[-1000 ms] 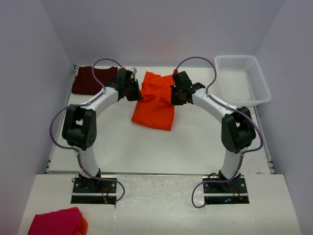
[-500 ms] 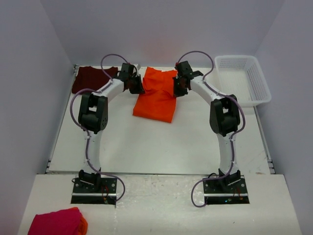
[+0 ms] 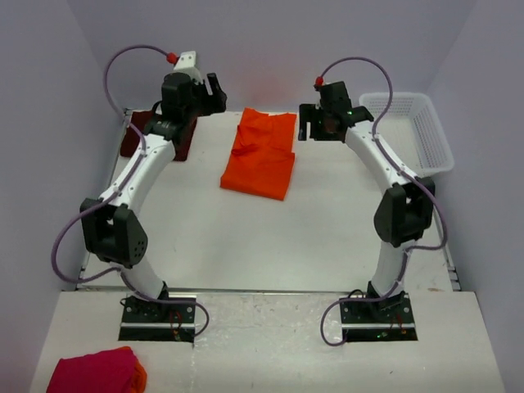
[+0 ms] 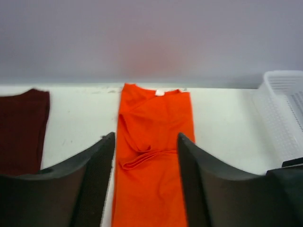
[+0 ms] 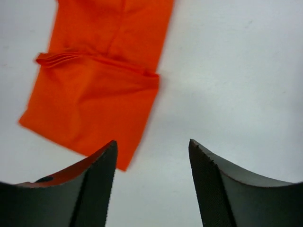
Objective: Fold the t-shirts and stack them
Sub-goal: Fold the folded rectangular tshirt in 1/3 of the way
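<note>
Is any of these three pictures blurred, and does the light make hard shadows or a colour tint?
Top external: even light, no hard shadows; the bright orange folded cloth t-shirt casts a faint reddish tint on the back wall. Left wrist: same tint, slightly soft. Right wrist: shirt edges smeared.

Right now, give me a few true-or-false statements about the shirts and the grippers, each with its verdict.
1. The orange t-shirt lies folded on the table. True.
2. The left gripper is clamped on the orange shirt. False: its jaws stand open and hold nothing.
3. The maroon t-shirt is stacked on the orange one. False: it lies apart from it, off to the left.
4. The right gripper is open and empty. True.
</note>
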Controlling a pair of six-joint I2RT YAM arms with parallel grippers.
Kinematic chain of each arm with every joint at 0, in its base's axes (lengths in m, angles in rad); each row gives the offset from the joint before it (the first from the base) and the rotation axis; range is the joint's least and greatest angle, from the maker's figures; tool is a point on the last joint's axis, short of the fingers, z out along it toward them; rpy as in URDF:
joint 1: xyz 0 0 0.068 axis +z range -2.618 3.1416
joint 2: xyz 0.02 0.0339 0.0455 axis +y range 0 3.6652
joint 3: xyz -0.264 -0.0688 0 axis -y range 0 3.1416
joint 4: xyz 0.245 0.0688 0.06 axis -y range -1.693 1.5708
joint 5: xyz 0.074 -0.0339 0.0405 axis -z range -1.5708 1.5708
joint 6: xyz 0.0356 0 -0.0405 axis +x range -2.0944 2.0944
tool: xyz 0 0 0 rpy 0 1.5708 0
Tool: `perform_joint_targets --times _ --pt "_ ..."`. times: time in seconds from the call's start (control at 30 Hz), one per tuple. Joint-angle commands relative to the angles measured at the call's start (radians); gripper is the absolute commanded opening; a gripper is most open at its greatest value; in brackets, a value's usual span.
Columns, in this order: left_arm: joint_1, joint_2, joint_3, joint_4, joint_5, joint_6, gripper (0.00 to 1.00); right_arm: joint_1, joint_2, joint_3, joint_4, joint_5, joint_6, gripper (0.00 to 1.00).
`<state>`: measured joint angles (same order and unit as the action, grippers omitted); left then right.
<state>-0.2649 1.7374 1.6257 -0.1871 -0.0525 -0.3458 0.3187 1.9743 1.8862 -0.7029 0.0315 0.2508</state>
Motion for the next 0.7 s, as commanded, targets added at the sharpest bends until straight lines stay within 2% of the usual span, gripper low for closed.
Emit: perform_joint_targets --times 0.0,0.03,0.07,0.1,0.13,0.17,0.27,0.33,0.5,0.57,0.67 --pt "-0.013 0.007 -0.056 0.003 0.214 -0.109 0.49 0.046 -0.146 -0.134 0.033 -0.108 0.051 0.57" --pt "-0.016 0.016 -0.135 0.024 0.308 -0.139 0.25 0.052 -0.156 -0.198 0.039 -0.128 0.067 0.01" --pt "-0.022 0.042 -0.176 0.091 0.492 -0.18 0.0 0.063 -0.185 -0.241 0.087 -0.215 0.083 0.0" --pt "-0.031 0.054 -0.214 0.121 0.544 -0.202 0.0 0.066 -0.198 -0.287 0.132 -0.216 0.091 0.0" --pt "-0.037 0.065 -0.298 0.164 0.59 -0.238 0.0 0.068 -0.203 -0.349 0.173 -0.345 0.103 0.0" --pt "-0.045 0.079 -0.329 0.263 0.67 -0.258 0.0 0.068 -0.177 -0.351 0.187 -0.375 0.116 0.0" --pt "-0.057 0.126 -0.427 0.406 0.782 -0.317 0.0 0.074 -0.094 -0.302 0.151 -0.412 0.139 0.0" --pt "-0.069 0.151 -0.447 0.406 0.783 -0.3 0.0 0.092 -0.014 -0.256 0.131 -0.415 0.142 0.0" --pt "-0.071 0.177 -0.458 0.33 0.68 -0.256 0.0 0.117 0.135 -0.162 0.046 -0.413 0.15 0.0" --pt "-0.071 0.166 -0.461 0.311 0.645 -0.228 0.0 0.128 0.167 -0.11 -0.012 -0.388 0.137 0.0" --pt "-0.071 0.156 -0.463 0.291 0.615 -0.2 0.0 0.138 0.179 -0.113 -0.01 -0.383 0.127 0.0"
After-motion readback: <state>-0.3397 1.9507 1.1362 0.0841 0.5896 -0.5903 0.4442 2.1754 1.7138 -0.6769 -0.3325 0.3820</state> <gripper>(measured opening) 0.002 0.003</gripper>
